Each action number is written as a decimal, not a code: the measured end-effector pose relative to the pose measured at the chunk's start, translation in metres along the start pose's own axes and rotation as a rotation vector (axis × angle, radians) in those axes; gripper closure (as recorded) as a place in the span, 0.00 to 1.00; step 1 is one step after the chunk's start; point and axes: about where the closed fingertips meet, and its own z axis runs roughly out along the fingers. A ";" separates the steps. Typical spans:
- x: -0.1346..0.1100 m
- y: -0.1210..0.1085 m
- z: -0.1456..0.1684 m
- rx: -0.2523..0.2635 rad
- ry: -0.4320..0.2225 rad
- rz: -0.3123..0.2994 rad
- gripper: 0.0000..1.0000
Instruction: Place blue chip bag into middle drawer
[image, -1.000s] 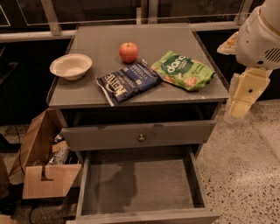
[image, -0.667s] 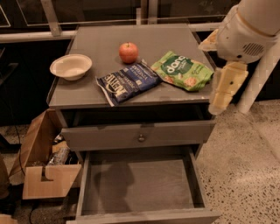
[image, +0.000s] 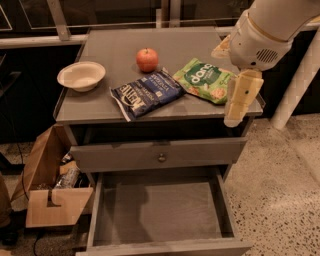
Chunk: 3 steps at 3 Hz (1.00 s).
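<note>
The blue chip bag (image: 147, 93) lies flat on the grey cabinet top (image: 125, 45), near the front edge at the middle. The middle drawer (image: 160, 212) is pulled out below, and its flat grey floor is bare. My gripper (image: 235, 117) hangs from the cream arm at the cabinet's right front corner. It points down, to the right of the blue bag and just past the green snack bag. It holds nothing that I can see.
A green "dang" snack bag (image: 207, 80), a red apple (image: 147, 59) and a white bowl (image: 81, 75) also sit on the top. A closed drawer front with a round knob (image: 161, 158) is above the open drawer. An open cardboard box (image: 52, 192) stands on the floor at the left.
The arm and gripper have moved left, from beside the cabinet to over its right front corner. The objects on top have not moved.
</note>
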 end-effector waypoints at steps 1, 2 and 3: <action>-0.033 -0.011 -0.002 0.043 -0.048 -0.075 0.00; -0.083 -0.033 0.008 0.072 -0.126 -0.180 0.00; -0.118 -0.050 0.028 0.062 -0.177 -0.259 0.00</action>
